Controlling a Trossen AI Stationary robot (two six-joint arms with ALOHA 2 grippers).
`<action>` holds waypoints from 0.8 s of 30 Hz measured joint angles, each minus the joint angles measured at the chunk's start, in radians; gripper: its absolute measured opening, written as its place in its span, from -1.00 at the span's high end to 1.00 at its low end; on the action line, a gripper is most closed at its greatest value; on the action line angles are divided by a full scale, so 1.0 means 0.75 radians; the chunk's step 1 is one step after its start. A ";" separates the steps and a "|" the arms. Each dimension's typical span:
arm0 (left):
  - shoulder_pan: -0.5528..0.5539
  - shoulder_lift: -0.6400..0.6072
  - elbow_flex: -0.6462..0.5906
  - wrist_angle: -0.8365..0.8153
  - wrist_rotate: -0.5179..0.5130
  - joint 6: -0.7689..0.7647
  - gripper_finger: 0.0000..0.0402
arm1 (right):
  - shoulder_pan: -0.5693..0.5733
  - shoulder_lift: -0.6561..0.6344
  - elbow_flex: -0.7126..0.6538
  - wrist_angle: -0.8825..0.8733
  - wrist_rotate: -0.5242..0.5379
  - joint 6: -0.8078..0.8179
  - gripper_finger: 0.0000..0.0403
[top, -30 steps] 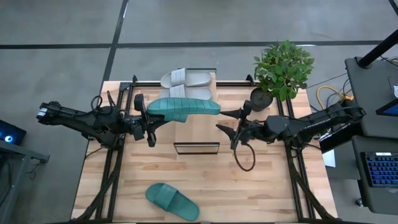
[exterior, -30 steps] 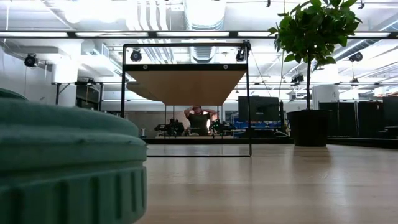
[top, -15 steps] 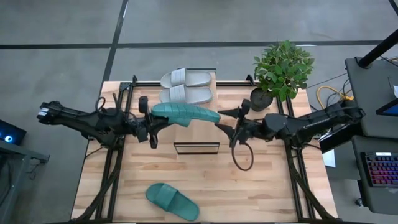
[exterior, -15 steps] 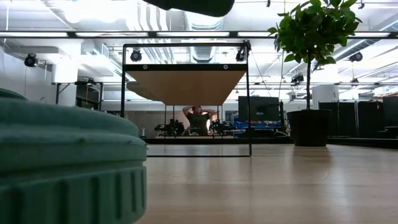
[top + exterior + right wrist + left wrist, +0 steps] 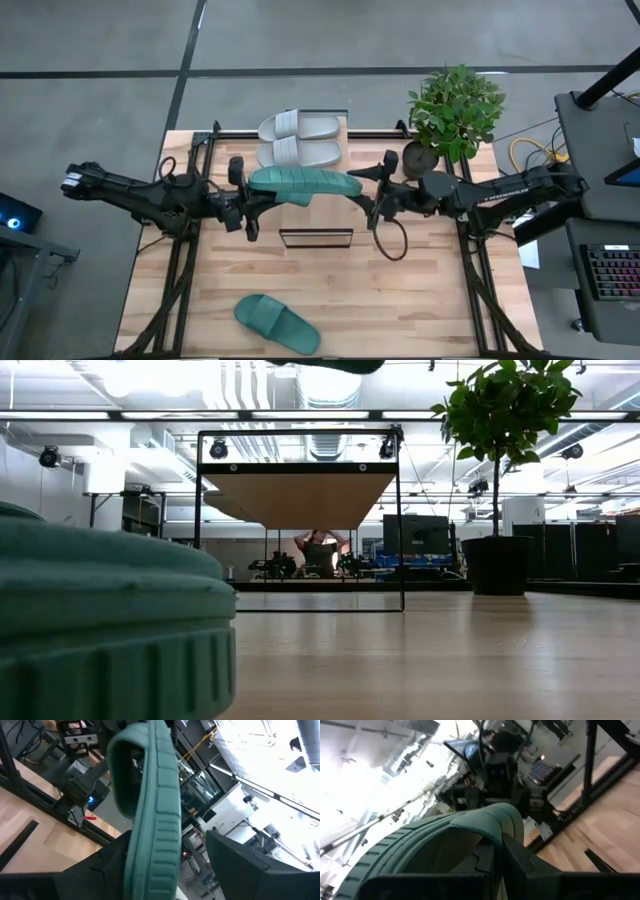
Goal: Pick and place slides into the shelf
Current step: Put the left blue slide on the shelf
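One teal slide (image 5: 305,185) hangs above the shelf (image 5: 316,238), its length running left to right, with my left gripper (image 5: 245,200) shut on its left end. My right gripper (image 5: 368,195) is open at the slide's right end (image 5: 155,815), a finger (image 5: 112,865) on either side; I cannot tell whether one touches. Two pale slides (image 5: 300,140) lie side by side on the shelf's top at its far end. The other teal slide (image 5: 277,322) lies on the table near the front edge and fills the low view's left (image 5: 100,620). My left gripper pinches the teal slide's left end (image 5: 485,837) between its two fingers (image 5: 520,865), which come level from the table's left and lie along the slide. The slide sticks out level beyond them, rolled partly onto its edge, clear of the shelf and table.
A potted plant (image 5: 455,110) stands at the table's far right corner. A dark cable loop (image 5: 390,240) hangs under my right arm. Dark frame rails (image 5: 185,260) run along both table sides. Bare tabletop (image 5: 400,300) lies between the shelf and the front edge.
My right gripper has moved slightly toward the table's far side, at the slide's right end, which now stands between its open fingers. The slide in my left gripper has shifted slightly right and rolled about its length, so it shows narrower from above.
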 joint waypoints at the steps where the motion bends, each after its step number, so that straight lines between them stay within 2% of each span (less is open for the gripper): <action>1: 0.000 0.003 0.000 0.015 0.002 0.010 1.00 | -0.003 0.000 0.000 0.001 0.000 0.013 -0.17; 5: 0.000 0.029 0.001 0.058 0.024 0.037 1.00 | -0.010 0.000 0.000 0.031 -0.023 0.096 -0.17; 10: 0.012 0.065 0.005 0.089 0.039 0.046 1.00 | -0.009 0.001 0.018 0.032 -0.028 0.099 -0.08; 14: 0.023 0.084 0.005 0.096 0.034 0.030 1.00 | -0.009 0.001 0.031 0.019 -0.027 0.101 0.19; 18: 0.027 0.088 0.005 0.122 0.020 0.024 1.00 | -0.009 0.001 0.040 -0.008 -0.019 0.117 0.73; 21: 0.027 0.088 0.005 0.121 -0.064 0.011 0.96 | -0.009 0.001 0.037 -0.020 -0.005 0.102 0.76; 24: 0.045 0.078 0.005 0.099 -0.123 0.130 0.81 | -0.016 0.000 0.049 -0.071 0.065 0.155 0.76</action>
